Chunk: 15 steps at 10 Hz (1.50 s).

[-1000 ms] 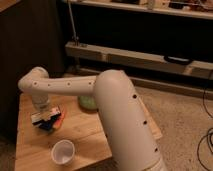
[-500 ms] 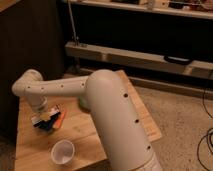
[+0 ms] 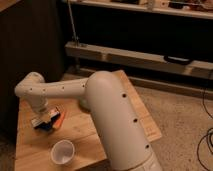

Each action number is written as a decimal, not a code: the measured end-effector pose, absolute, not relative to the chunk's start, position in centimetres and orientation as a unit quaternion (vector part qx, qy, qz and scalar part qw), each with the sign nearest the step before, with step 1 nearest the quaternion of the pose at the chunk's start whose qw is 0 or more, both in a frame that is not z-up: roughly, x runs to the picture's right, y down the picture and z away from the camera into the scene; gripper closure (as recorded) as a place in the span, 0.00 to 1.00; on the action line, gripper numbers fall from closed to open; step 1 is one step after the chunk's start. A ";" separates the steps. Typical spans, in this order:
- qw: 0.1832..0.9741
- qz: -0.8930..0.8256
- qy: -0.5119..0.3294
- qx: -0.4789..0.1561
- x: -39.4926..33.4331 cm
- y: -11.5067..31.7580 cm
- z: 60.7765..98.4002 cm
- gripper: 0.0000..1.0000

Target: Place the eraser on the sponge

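The blue sponge (image 3: 46,126) lies at the left of the wooden table (image 3: 30,150). The oblong shape (image 3: 40,120) with a white face and dark body just above it is my gripper. My gripper (image 3: 45,113) comes down from the white wrist right over the sponge. I cannot tell whether it touches the eraser.
A slim orange stick (image 3: 60,119) lies just right of the sponge. A white cup (image 3: 62,151) stands near the table's front edge. My thick white arm (image 3: 112,120) covers the middle and right of the table. A dark cabinet and low shelf stand behind.
The arm's big elbow link has swung left and nearer the camera. The wrist stays over the sponge, shifted slightly left. Sponge, stick and cup have not moved.
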<state>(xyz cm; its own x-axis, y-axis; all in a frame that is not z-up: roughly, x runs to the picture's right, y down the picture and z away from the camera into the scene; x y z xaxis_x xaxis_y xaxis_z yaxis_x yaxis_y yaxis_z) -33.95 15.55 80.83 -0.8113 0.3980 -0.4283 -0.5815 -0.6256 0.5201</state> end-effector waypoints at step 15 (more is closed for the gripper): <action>0.236 0.906 0.293 -0.194 -30.5 15.1 79.0 0.20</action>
